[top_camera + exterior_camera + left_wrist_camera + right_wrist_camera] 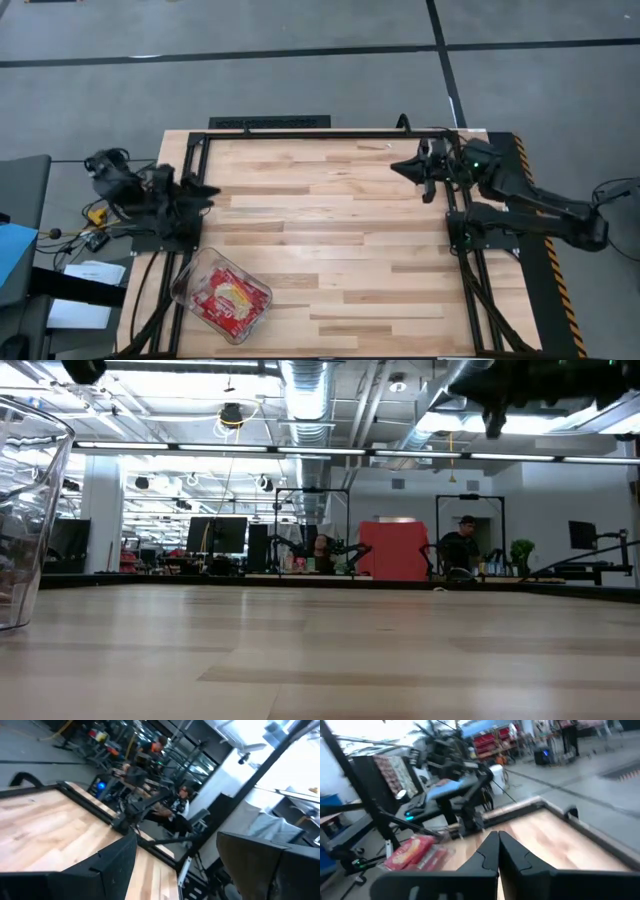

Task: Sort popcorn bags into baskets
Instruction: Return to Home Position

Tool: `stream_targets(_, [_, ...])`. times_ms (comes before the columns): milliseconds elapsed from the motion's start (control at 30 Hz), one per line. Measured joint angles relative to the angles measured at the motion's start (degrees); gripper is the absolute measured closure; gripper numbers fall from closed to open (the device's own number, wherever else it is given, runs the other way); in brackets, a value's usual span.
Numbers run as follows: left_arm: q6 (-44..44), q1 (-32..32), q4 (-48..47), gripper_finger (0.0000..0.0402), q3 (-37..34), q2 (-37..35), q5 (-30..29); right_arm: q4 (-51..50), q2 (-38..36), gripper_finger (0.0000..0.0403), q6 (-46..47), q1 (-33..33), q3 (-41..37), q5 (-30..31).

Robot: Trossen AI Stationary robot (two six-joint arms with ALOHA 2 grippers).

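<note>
Popcorn bags [232, 297] lie piled inside the clear tub [184, 280] on the table [330, 250], near the left arm's base. Left gripper [207, 190] hangs empty, fingers spread apart; right gripper [398, 167] hangs opposite, fingers pressed together

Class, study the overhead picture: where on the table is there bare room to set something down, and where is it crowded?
Bare: the table's whole middle, between the left end effector and the right end effector, and the stretch from the transparent tub across to the right arm's base. Crowded: only the tub's corner, filled with popcorn bags.
</note>
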Motion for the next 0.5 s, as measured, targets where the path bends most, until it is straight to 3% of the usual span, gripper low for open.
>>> stream_targets(133, [0.1,0.9,7.9,0.0138,-8.1,-0.8,3.6,5.1,1.0,0.0382,2.2,0.0,-4.0,0.3])
stream_targets(500, [2.7,8.4,29.8,0.0139,-27.4,-3.5,26.8,12.3,7.8,0.039,-1.1,1.6,-7.0,-0.1])
